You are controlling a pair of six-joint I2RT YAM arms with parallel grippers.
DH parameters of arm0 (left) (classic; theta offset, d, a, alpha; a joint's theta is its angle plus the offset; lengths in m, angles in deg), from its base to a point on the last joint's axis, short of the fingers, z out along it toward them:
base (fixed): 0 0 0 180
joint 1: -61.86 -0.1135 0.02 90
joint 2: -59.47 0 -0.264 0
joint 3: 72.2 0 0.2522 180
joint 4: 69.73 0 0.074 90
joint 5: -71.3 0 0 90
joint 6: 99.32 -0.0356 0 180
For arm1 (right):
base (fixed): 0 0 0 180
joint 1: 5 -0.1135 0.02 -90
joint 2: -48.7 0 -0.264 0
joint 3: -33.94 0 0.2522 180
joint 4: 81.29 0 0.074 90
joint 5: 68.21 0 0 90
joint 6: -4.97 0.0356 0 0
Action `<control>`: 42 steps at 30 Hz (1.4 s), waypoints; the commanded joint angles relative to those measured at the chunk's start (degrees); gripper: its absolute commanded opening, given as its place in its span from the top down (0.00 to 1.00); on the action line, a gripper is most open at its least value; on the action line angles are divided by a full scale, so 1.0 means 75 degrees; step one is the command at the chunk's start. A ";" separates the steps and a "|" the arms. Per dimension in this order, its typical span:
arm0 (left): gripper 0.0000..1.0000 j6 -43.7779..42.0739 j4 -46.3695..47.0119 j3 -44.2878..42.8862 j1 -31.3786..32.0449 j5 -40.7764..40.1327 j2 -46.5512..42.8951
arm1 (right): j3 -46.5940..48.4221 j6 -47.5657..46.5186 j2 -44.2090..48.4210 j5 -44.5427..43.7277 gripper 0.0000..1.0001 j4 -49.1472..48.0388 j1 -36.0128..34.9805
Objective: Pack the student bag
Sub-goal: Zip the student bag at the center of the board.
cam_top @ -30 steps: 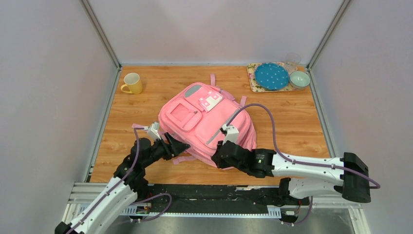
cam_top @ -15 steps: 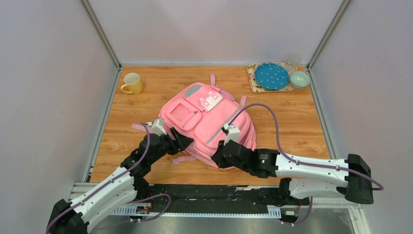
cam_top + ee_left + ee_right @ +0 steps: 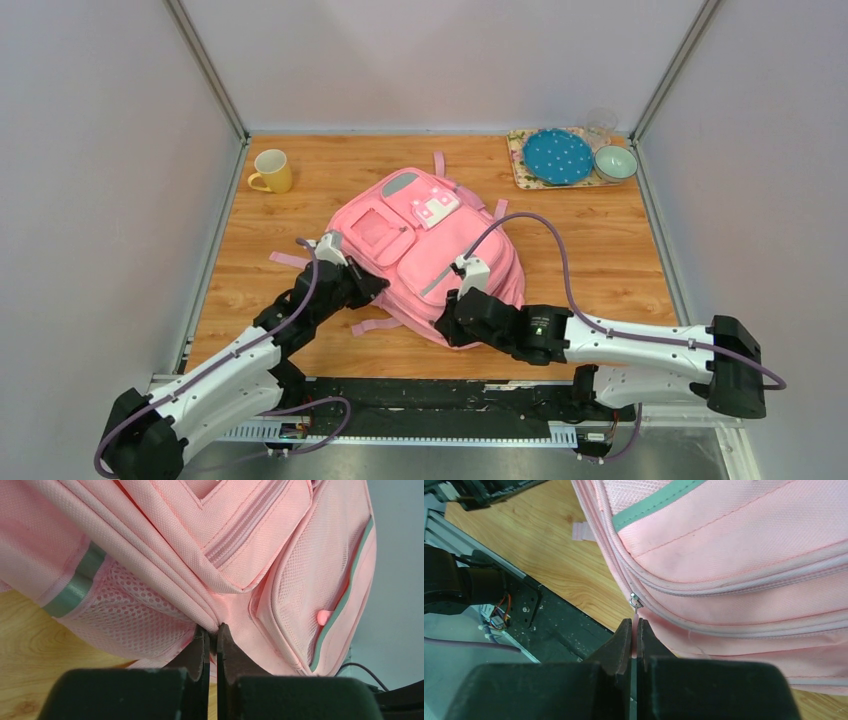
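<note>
The pink student bag [image 3: 430,245] lies flat in the middle of the wooden table, front pockets up. My left gripper [image 3: 378,286] is at the bag's near-left side. In the left wrist view the left gripper [image 3: 212,630] is shut, pinching a fold of the bag's fabric [image 3: 220,607] beside the mesh side pocket [image 3: 135,625]. My right gripper [image 3: 445,322] is at the bag's near edge. In the right wrist view the right gripper [image 3: 636,626] is shut on a small pink zipper pull [image 3: 636,611] hanging from the slider of the bag [image 3: 744,555].
A yellow mug [image 3: 270,170] stands at the back left. At the back right a patterned tray [image 3: 520,165] holds a blue dotted plate [image 3: 557,156], with a pale bowl [image 3: 615,162] and a glass [image 3: 600,125] beside it. Loose pink straps [image 3: 285,260] trail left of the bag.
My left arm has reached further forward to the bag's side and its jaws have gone from open to shut on the fabric. The right gripper has stayed shut on the zipper pull.
</note>
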 commanded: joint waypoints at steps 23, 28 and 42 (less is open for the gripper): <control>0.56 -0.2922 -0.2410 -0.2182 -0.2926 0.2296 0.1082 | 0.0093 -0.0723 0.0130 -0.0320 1.00 0.0205 -0.0045; 0.24 -0.2301 -0.2433 -0.1654 -0.2926 0.2439 -0.0145 | 0.0351 -0.0677 -0.0104 -0.0413 1.00 0.0310 -0.0045; 0.21 0.0417 -0.2424 0.0816 -0.2367 0.2662 -0.3264 | -0.0106 -0.0325 0.0728 -0.0542 1.00 0.0216 -0.0045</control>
